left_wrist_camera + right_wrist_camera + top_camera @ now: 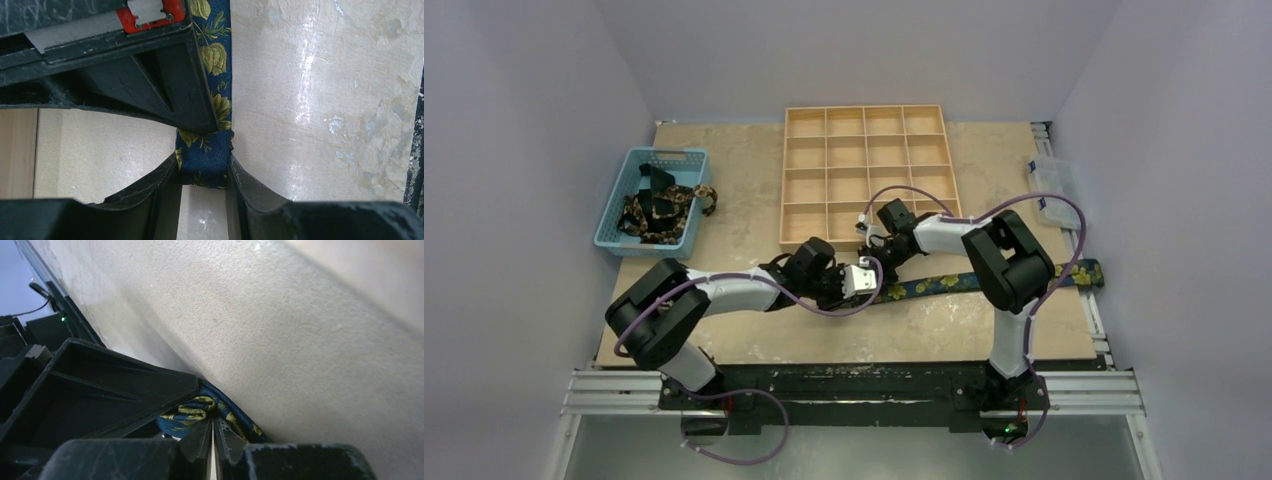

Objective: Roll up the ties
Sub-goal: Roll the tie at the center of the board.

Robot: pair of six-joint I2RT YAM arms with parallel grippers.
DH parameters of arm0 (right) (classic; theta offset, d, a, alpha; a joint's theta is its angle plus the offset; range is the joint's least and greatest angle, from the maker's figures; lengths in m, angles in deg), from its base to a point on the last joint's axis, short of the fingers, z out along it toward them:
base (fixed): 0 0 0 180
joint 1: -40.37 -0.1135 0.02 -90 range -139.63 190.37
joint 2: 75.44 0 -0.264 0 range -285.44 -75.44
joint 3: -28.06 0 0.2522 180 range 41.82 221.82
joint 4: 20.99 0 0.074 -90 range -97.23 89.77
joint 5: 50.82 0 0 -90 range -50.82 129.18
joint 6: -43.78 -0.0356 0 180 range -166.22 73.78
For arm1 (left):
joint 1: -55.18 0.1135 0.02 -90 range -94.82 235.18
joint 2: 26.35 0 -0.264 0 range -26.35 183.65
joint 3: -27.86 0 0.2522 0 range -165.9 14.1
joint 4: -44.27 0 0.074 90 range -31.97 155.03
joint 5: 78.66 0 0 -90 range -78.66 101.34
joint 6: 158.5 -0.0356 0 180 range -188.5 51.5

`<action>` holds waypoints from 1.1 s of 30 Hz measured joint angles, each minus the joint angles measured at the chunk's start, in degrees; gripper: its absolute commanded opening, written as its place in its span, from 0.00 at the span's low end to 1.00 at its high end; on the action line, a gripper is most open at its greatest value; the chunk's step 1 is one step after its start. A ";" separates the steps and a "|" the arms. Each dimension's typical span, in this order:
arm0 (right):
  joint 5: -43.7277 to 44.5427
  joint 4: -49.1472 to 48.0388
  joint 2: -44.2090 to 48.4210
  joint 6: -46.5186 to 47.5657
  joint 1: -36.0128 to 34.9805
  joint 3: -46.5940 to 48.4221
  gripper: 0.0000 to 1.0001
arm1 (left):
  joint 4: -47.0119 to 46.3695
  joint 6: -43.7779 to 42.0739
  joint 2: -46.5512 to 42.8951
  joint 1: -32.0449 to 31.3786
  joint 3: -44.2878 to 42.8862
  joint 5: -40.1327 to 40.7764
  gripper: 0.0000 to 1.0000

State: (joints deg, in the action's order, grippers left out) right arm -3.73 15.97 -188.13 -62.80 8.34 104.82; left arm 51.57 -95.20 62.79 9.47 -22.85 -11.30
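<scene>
A navy tie (984,281) with yellow-gold flowers lies stretched across the table's front right. Its left end is folded into a small roll. My left gripper (862,281) is shut on that rolled end. In the left wrist view the gripper (204,172) has a finger against each edge of the roll (204,157). My right gripper (877,262) reaches down onto the same end from behind. In the right wrist view it (212,424) is nearly closed, pinching bunched tie fabric (197,410) at its tips. More ties (659,208) lie heaped in a blue basket (624,190).
A wooden compartment tray (867,122) stands at the back centre, just behind both grippers. A clear plastic box (1054,185) sits at the right edge. The tie's far end (1092,273) reaches the right edge of the table.
</scene>
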 measured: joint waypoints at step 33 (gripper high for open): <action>-2.38 -14.23 8.48 -18.14 3.28 -11.85 0.29 | 9.01 5.14 3.65 -2.36 -7.61 5.51 0.20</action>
State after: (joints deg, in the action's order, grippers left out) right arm -6.11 1.74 -179.65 -80.94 11.62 92.98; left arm 60.58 -90.06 66.44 7.11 -30.45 -5.79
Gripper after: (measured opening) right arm 0.305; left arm 0.280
